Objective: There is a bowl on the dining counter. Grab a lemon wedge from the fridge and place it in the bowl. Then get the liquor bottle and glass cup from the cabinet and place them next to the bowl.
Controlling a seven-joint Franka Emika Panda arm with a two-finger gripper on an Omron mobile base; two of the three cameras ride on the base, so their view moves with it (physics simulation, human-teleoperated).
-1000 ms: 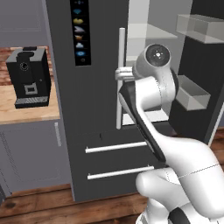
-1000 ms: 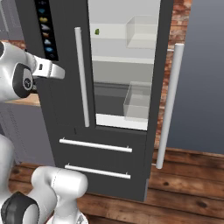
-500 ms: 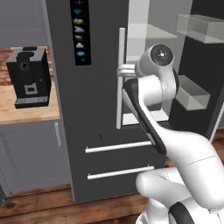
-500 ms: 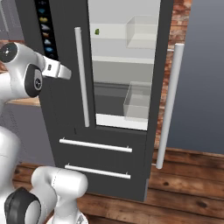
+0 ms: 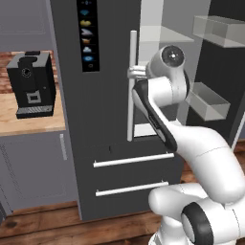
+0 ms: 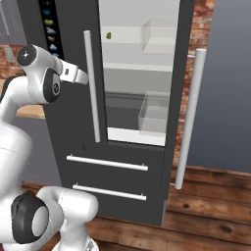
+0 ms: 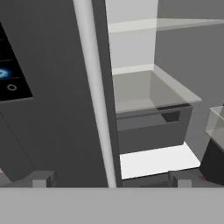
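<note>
Tall dark grey French-door fridge [image 6: 68,59] stands with right door swung open. Small green lemon wedge [image 6: 109,35] on upper shelf, rear left corner — untouched. Hand [image 7: 111,178] wide, empty, short of silver handle [image 7: 96,96]. All placements remain.

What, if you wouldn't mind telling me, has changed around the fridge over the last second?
The arm has swung its open gripper toward the long silver handle of the closed left fridge door, which now stands beyond the fingertips in the hand view; nothing has been gripped. The right door stays open, and the small green item on the upper shelf, the clear bins and the coffee machine have not moved.
</note>
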